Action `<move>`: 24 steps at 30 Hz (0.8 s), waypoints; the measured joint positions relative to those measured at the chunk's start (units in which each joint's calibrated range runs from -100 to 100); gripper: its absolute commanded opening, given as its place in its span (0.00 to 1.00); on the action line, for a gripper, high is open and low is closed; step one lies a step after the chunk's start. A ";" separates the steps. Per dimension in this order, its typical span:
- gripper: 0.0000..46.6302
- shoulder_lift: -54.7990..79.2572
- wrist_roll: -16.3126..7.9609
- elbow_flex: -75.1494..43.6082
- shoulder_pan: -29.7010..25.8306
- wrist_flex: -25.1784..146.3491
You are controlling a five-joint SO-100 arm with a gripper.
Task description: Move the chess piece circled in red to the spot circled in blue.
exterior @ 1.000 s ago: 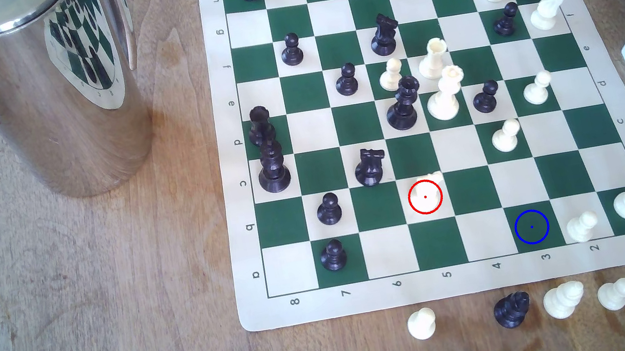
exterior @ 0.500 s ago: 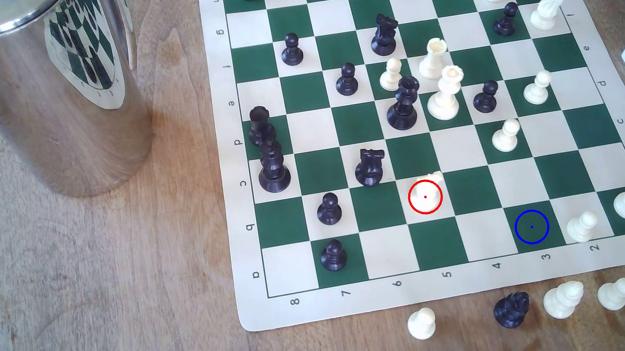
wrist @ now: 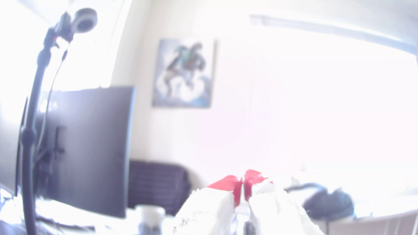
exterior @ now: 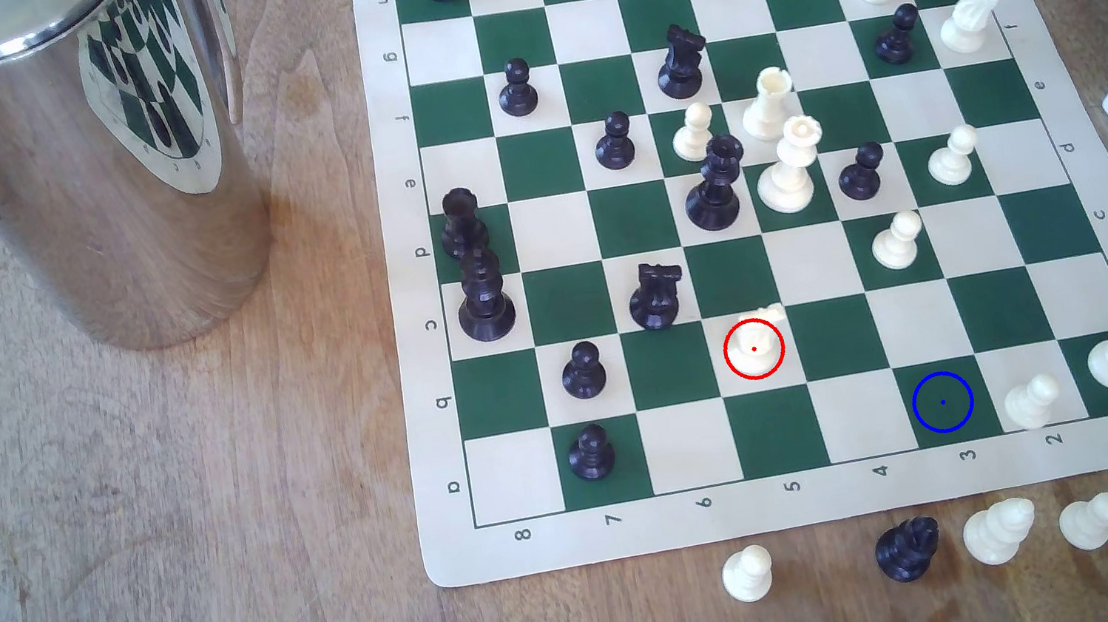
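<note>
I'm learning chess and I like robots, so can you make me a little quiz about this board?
1. True or false: the cream-white plastic knight in the red ring stands on a cream square.
2. What stands on the square just to the exterior view's right of the empty dark green square with the blue ring?
A. a black pawn
B. a cream ball-headed pawn
C. nothing
3. What shiny thing stands to the exterior view's left of the green-and-cream roll-up chess board?

Key: 1 true. 2 B. 3 the tall polished steel jug.
</note>
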 measured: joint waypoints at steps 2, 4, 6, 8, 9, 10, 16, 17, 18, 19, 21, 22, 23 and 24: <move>0.00 0.00 0.00 -1.36 0.66 6.29; 0.00 0.92 0.05 -3.43 0.66 15.30; 0.00 3.44 -0.05 -5.24 0.15 19.04; 0.00 7.79 -0.54 -9.04 0.00 23.35; 0.01 9.97 -0.73 -10.57 0.07 24.94; 0.04 11.90 -0.88 -11.75 0.15 25.74; 0.02 26.64 -0.54 -20.33 -1.03 32.75; 0.06 28.15 -0.54 -20.97 -1.03 33.78; 0.09 29.66 -0.54 -22.14 -0.88 34.98; 0.16 31.59 -0.73 -24.04 -0.66 36.49; 0.21 37.70 -1.95 -29.10 -0.66 40.56; 0.23 39.21 -2.39 -30.19 -0.88 41.59; 0.24 41.14 -2.83 -31.81 -0.88 42.71; 0.29 42.90 -3.13 -33.26 -0.96 43.59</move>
